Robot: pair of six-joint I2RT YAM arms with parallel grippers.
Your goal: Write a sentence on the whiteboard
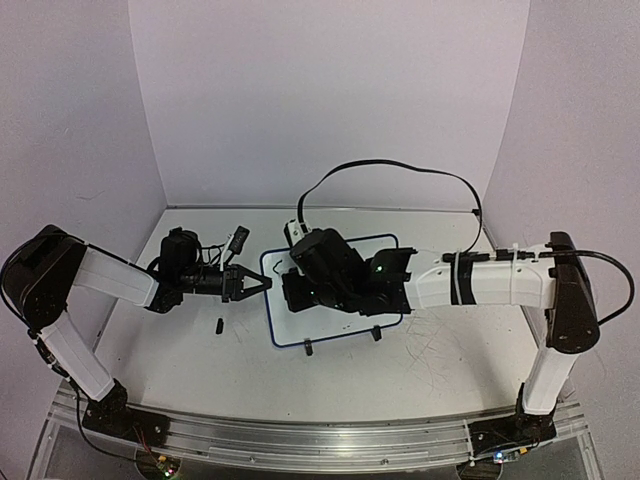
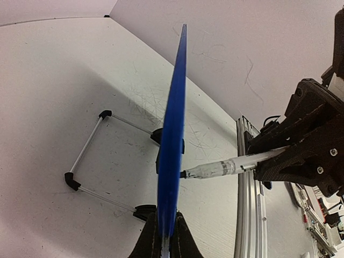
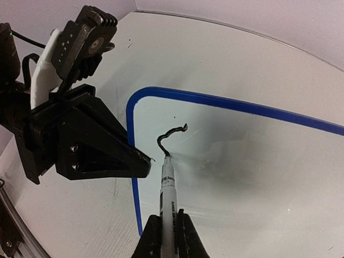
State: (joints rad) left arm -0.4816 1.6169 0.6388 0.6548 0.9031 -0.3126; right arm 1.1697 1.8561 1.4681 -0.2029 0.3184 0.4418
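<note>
Pinching whiteboard (image 3: 258,172) rim tight in left pincer (image 3: 144,159) and marker (image 3: 167,188) in right pincer (image 3: 167,234), tip touching whiteboard beside the first stroke of the sentence (image 3: 160,140) near its clamped corner; likely to skid or smear if pressed hard enough to tip the whiteboard on the bench (image 1: 200,370).

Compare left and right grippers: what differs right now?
The left gripper clamps the whiteboard by its blue rim; the right gripper clamps a marker by its barrel. The left gripper sits at the board's left edge; the right gripper hangs over the board face, the marker tip at the end of a short black stroke. Shared: both are shut, each on its own thing.
</note>
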